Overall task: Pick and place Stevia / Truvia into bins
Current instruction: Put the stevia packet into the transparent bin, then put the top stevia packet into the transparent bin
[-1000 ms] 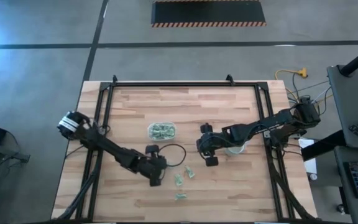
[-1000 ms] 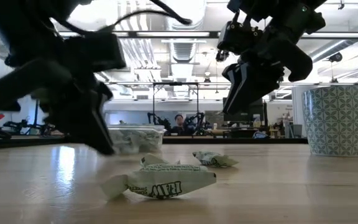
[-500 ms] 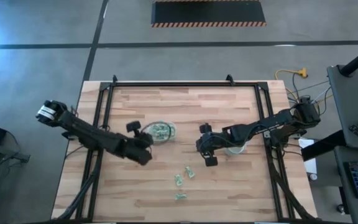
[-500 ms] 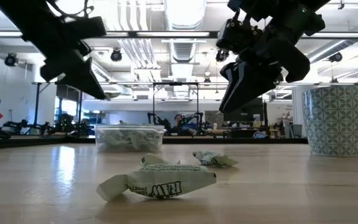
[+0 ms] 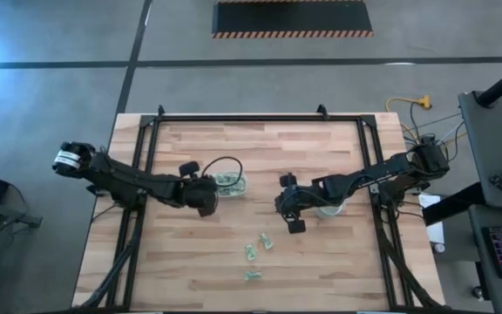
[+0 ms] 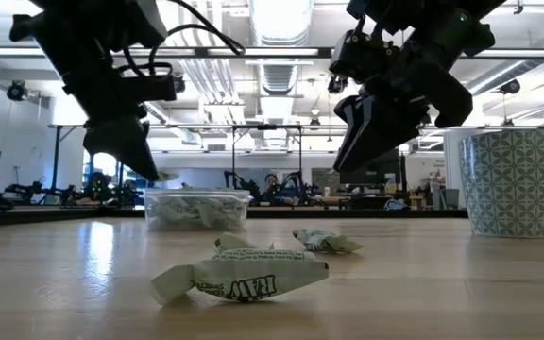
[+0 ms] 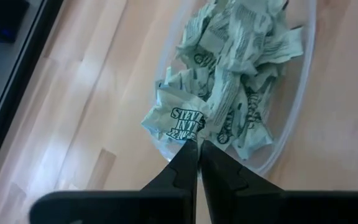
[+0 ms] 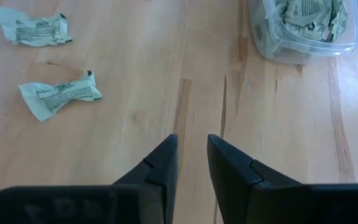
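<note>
Left gripper (image 7: 193,147): fingers pinched narrow on a crumpled pale green-and-white paper sweetener packet (image 7: 178,120); in the high view it sits left of centre, at the near-left edge of the tub.
Held packet vs tub: the packet hangs just over the rim of the shallow clear plastic rounded-rectangular tub (image 7: 300,99), which is already heaped with like packets; letting go here looks, by my reading, apt to drop it inside or on the rim, so a small shift toward the tub's middle seems wise.
Right gripper (image 8: 191,155): fingers narrowly apart, holding nothing, hovering above bare wood right of centre in the high view.
Loose packets: three (image 5: 257,251) lie in the lower middle of the high view; the long axes of the nearer two run roughly along the right gripper's finger line; the right arm appears nearer them.
Other container: a patterned green-and-white cup (image 6: 508,181) stands at the right of the low view.
Surface: pale butcher-block wooden table (image 5: 321,262) with a dark frame.
Room: open workshop with ceiling lights; a person sits far behind.
</note>
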### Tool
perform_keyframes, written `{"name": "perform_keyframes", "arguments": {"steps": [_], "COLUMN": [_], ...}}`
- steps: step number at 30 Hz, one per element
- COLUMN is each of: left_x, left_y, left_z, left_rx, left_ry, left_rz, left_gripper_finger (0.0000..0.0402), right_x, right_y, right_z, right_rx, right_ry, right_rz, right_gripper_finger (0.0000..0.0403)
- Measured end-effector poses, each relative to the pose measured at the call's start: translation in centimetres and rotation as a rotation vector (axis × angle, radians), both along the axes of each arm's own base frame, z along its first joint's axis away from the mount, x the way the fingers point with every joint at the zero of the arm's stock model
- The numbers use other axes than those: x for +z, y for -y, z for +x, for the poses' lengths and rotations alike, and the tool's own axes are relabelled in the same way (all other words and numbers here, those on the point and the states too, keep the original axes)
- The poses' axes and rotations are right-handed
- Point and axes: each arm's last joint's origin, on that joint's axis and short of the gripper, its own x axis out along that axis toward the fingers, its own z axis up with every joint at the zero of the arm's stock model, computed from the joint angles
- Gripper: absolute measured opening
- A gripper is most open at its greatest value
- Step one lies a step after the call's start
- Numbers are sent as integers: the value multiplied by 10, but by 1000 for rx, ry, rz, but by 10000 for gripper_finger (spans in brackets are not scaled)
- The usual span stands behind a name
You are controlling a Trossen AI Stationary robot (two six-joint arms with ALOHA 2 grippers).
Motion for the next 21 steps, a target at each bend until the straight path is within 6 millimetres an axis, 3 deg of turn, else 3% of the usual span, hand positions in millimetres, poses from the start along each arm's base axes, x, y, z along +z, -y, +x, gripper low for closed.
{"name": "perform_keyframes", "arguments": {"steps": [10, 21], "left_x": [0, 0], "left_y": [2, 1], "left_z": [9, 9], "left_rx": [-88, -80], "left_ry": [30, 33], "left_rz": [-1, 8], "left_gripper_finger": [13, 164], "right_x": [0, -1], "right_y": [0, 0], "right_z": [0, 0], "right_rx": [3, 3], "right_ry": [7, 4], "right_rz": [-1, -1], "right_gripper_finger": [77, 73]}}
